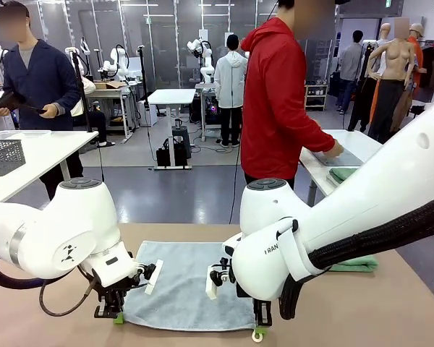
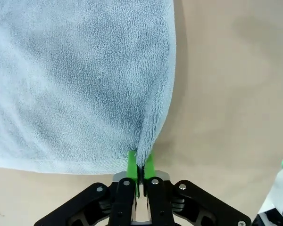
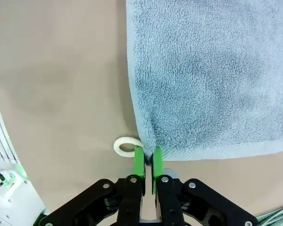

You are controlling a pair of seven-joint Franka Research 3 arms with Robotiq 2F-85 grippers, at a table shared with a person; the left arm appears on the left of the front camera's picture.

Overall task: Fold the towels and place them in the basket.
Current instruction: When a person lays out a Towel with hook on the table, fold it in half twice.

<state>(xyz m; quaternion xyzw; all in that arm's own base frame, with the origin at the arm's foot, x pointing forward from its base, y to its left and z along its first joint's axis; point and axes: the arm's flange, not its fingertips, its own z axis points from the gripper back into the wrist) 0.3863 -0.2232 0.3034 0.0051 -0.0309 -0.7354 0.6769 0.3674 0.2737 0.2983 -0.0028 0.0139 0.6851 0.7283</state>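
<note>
So here's where we're at: the pale blue-grey towel [image 1: 192,285] lies flat and unfolded on the tan desk [image 1: 390,311], and we've got a near corner in each hand. The left hand [image 2: 140,165] is pressed together on its corner, with the terry bunched up between the green pads [image 2: 130,162]. The right hand [image 3: 148,157] pinches the other near corner, right beside the little white hanging loop [image 3: 125,146]. Both bites look pretty shallow to us, just the hem edge. So our guess is the big risk is a corner slipping out once we lift and carry it over for the fold, especially if one arm goes faster and the cloth pulls tight. Uneven travel would also give us a skewed fold. The mint green towel [image 1: 354,265] looks folded and sits just beyond the right arm, so a wide swing could drag it. The basket [image 1: 3,155] is well apart, on a white desk [image 1: 50,144] at far left.
</note>
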